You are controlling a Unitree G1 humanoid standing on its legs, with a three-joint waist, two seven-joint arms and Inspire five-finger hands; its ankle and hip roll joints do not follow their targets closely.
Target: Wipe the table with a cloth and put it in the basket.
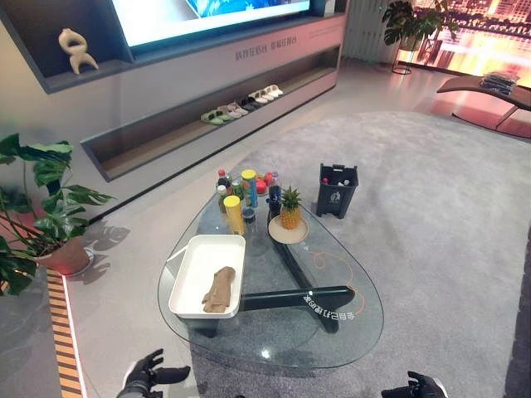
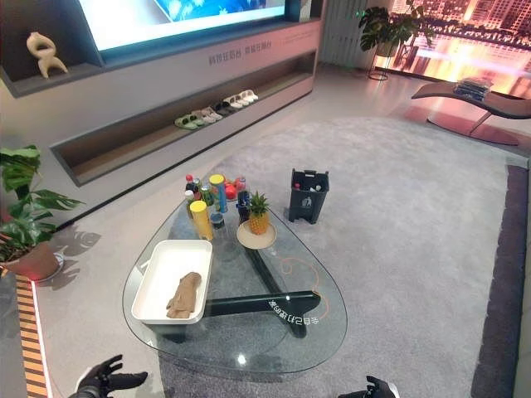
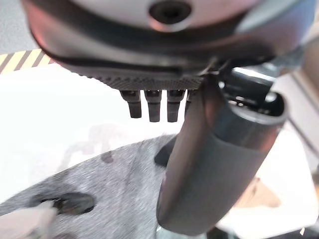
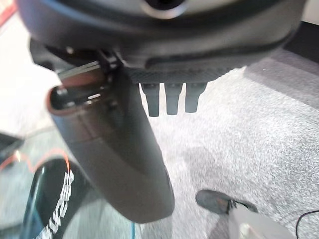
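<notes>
A crumpled brown cloth [image 1: 220,288] lies inside the white rectangular basket [image 1: 192,259], which sits on the left part of the glass table [image 1: 348,332]. My left hand [image 1: 146,373] hangs low in front of the table's near left edge, fingers spread and holding nothing. My right hand [image 1: 424,386] is low by the table's near right edge, well apart from the basket. In the left wrist view the thumb [image 3: 209,164] and fingers [image 3: 153,105] are straight and hold nothing. The right wrist view shows its thumb [image 4: 119,149] and fingers the same way.
Several bottles and yellow cans [image 1: 235,212] crowd the table's far end beside a pineapple [image 1: 289,208] on a plate. A dark bin [image 1: 337,189] stands on the carpet beyond. A potted plant [image 1: 46,207] is at the left, and a wall shelf holds shoes [image 1: 242,105].
</notes>
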